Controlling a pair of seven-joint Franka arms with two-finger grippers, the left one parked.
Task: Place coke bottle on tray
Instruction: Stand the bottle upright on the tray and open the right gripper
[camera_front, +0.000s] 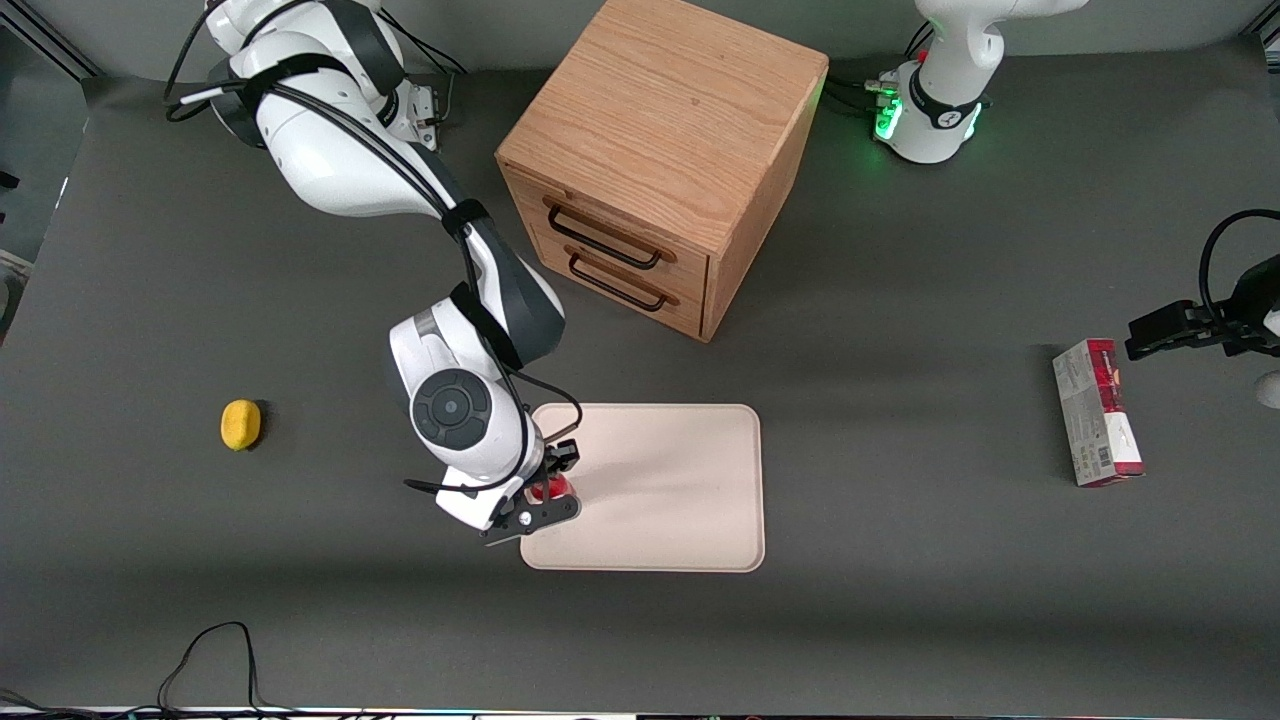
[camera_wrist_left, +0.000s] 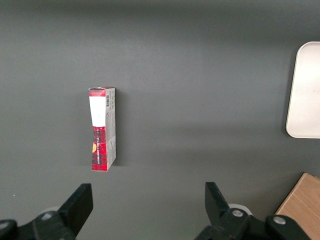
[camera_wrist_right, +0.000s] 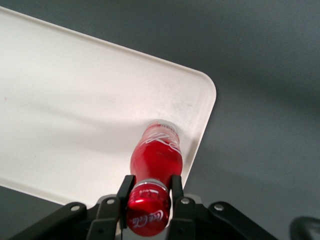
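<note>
The coke bottle (camera_wrist_right: 156, 155) is a small glossy red bottle with a red cap. It is held upright just above the beige tray (camera_wrist_right: 75, 100), close to the tray's edge toward the working arm's end. My gripper (camera_wrist_right: 150, 186) is shut on the bottle's neck just under the cap. In the front view the gripper (camera_front: 545, 490) hangs over that same tray edge (camera_front: 660, 480), and only a bit of the red bottle (camera_front: 551, 488) shows beneath the wrist.
A wooden drawer cabinet (camera_front: 660, 160) stands farther from the front camera than the tray. A yellow lemon-like object (camera_front: 240, 424) lies toward the working arm's end. A red-and-white carton box (camera_front: 1097, 412) lies toward the parked arm's end, also in the left wrist view (camera_wrist_left: 102, 128).
</note>
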